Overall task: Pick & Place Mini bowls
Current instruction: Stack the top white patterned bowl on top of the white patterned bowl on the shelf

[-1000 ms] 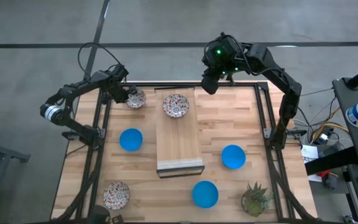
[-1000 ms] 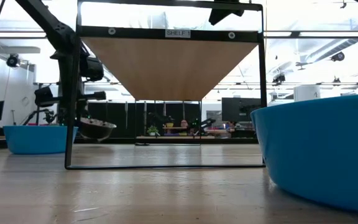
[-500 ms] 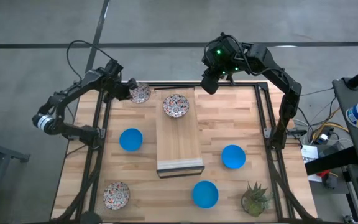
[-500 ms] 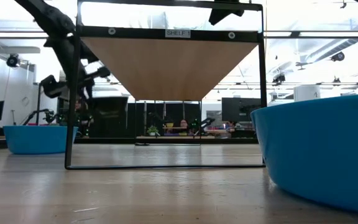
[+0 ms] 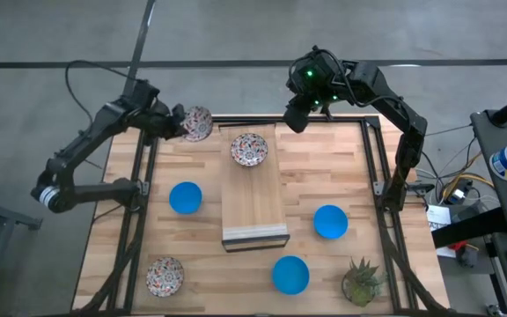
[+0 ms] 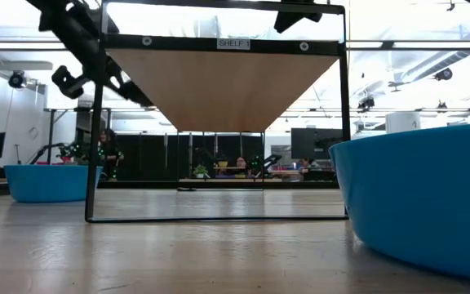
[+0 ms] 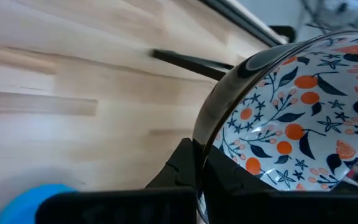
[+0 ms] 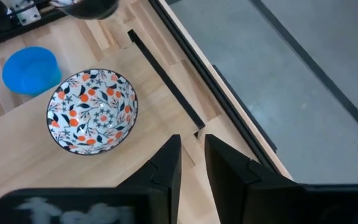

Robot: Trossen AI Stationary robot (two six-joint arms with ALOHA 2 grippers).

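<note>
Item 1, left pincer (image 5: 176,123): raised at the worktop's (image 5: 324,167) eleven o'clock corner, clamped on the rim of a patterned mini bowl (image 5: 197,124). In the left wrist view one finger (image 7: 229,177) lay inside the rim, with the bowl's orange-and-dark floral interior (image 7: 303,124) tilted toward the camera.

Item 2, right pincer (image 5: 296,117): hovered over the far edge at about one o'clock, holding nothing. In the right wrist view its fingers (image 8: 166,165) stood a narrow gap apart.

Item 3, second patterned bowl (image 5: 249,149): sat upright on the far end of the long pale board (image 5: 253,207), at twelve o'clock; also seen in the right wrist view (image 8: 92,111).

Item 4, third patterned bowl (image 5: 165,276): sat on the worktop at seven o'clock.

Item 5, blue bowls, three: one at nine o'clock (image 5: 185,197), just beside the board; one at four o'clock (image 5: 330,221); one at six o'clock (image 5: 290,275), near the board's near end. All sat apart from one another.

Item 6, potted plant (image 5: 362,280): stood at five o'clock, near the corner.
</note>
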